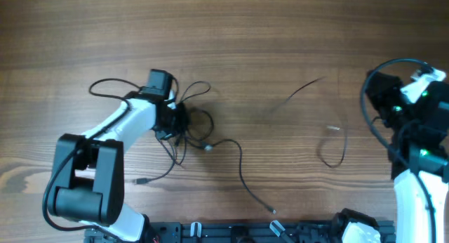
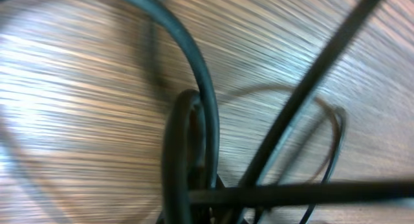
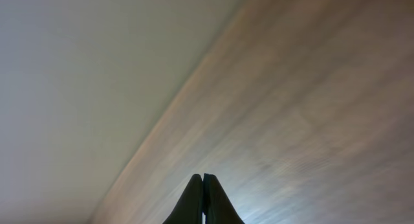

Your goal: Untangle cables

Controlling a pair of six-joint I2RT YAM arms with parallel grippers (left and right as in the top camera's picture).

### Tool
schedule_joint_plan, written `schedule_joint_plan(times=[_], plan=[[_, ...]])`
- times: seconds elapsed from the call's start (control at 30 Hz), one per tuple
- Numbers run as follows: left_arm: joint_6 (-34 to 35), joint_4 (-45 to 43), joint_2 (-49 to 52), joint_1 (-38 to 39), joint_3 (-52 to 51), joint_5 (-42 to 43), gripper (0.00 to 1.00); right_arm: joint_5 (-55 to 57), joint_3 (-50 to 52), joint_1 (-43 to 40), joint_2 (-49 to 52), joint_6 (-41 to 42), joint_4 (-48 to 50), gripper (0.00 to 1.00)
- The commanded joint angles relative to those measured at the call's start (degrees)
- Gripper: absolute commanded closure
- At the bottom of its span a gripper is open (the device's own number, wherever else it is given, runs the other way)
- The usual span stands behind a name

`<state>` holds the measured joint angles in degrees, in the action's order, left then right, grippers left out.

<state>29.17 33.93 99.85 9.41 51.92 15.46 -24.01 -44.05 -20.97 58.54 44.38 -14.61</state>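
Observation:
The cables (image 1: 184, 123) are thin black cords bunched in a knot left of centre on the wooden table. Loops spread to the right, and one strand trails right and down to a plug end (image 1: 273, 211). My left gripper (image 1: 175, 120) is down in the knot. In the left wrist view the cords (image 2: 200, 114) cross blurred and very close, over dark jaws (image 2: 207, 204) that look shut on them. A separate cable (image 1: 333, 148) lies right of centre. My right gripper (image 3: 204, 179) is shut, empty and raised at the far right.
A thin loose strand (image 1: 302, 92) lies right of centre, towards the back. A small plug (image 1: 140, 180) lies in front of the knot. The right arm's thick black wire (image 1: 372, 95) loops at the right edge. The arm bases stand along the front edge.

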Motion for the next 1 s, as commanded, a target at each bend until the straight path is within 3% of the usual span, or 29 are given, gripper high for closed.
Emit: schedule_joint_plan(times=[0.0, 0.13, 0.2, 0.3, 0.4, 0.53, 0.57, 0.7, 0.77, 0.87, 0.97], plan=[[-0.9, 2.3, 0.8, -7.3, -0.7, -5.6, 0.96, -2.4, -0.7, -6.0, 5.7, -2.9, -2.6, 0.96], [-0.9, 4.3, 0.8, -13.9, -0.7, -2.9, 0.96, -3.7, -0.6, -9.5, 14.4, -4.0, -5.1, 0.96], [-1.6, 3.8, 0.8, -13.6, -0.7, 3.0, 0.96, -13.5, -0.6, -8.4, 18.8, -9.1, -4.1, 0.91], [-4.8, 0.5, 0.8, -10.5, -0.7, 10.6, 0.96, -23.5, -0.6, -3.7, 23.6, -19.3, -3.8, 0.56], [-4.9, -0.7, 0.8, -6.0, -0.7, 9.9, 0.96, -24.1, -0.6, 5.5, 26.8, -27.0, -5.8, 0.40], [-4.8, 0.2, 0.8, -0.9, -0.7, 5.0, 0.96, -14.6, -0.6, 22.9, 29.9, -27.9, -3.4, 0.39], [-4.8, 0.2, 0.8, -0.1, -0.7, 4.8, 0.96, -6.2, -0.6, 29.7, 30.6, -27.9, -1.9, 0.37], [-4.8, 0.1, 0.8, 0.1, -0.7, 4.8, 0.96, 7.1, -0.9, 40.0, 30.6, -28.9, 0.7, 0.33], [-4.8, 0.1, 0.8, 0.1, -0.7, 4.8, 0.96, 12.6, -0.9, 45.8, 30.6, -24.2, 2.7, 0.34], [-4.8, 0.2, 0.8, 0.1, -0.7, 4.8, 0.96, 15.5, -0.9, 50.1, 30.6, -17.3, 5.3, 0.34], [-4.8, 0.4, 0.8, 0.1, -0.7, 4.8, 0.96, 16.6, -0.9, 52.4, 31.0, -20.2, 5.3, 0.33]])
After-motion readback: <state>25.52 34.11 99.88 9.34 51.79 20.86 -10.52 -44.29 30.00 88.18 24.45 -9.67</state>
